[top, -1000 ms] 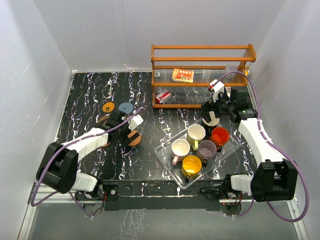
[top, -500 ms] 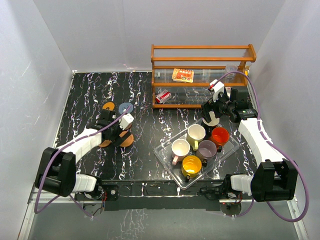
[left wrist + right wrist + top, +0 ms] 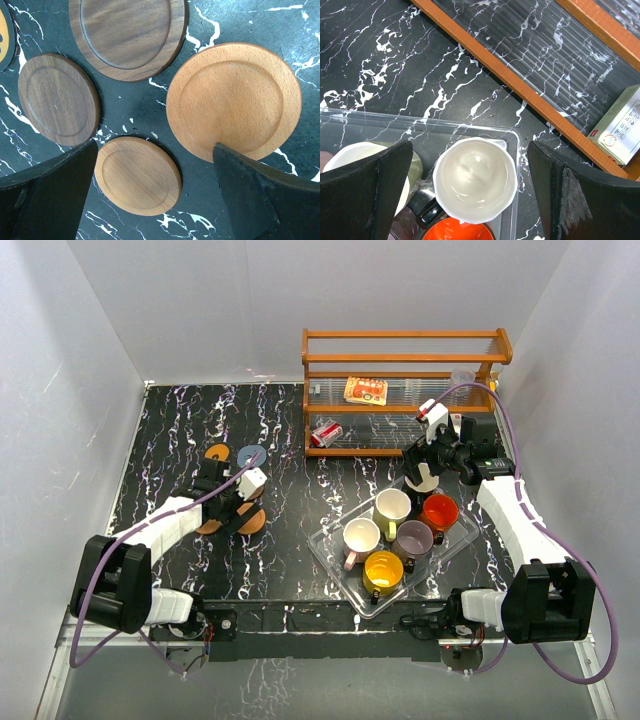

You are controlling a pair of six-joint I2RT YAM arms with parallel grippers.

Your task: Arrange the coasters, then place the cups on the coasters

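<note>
We find the left claw (image 3: 155, 152) spread wide over four wooden coasters (image 3: 137, 175), round discs with shallow turned recesses, two dark walnut, two paler, lying flat and close together on the black, white-veined, marble-patterned worktop (image 3: 240, 20). The right claw (image 3: 471, 146), equally spread, hangs over the black mug (image 3: 474, 180), glossy white inside, at the upper corner of the clear plastic tray (image 3: 420, 122). The wooden rack (image 3: 520, 85) runs just beyond; an orange-red mug (image 3: 465, 231) and a cream mug (image 3: 357, 150) crowd beside it.

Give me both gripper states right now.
Left gripper: open, empty, above the coasters.
Right gripper: open, empty, above the white-interior cup in the clear tray.
</note>
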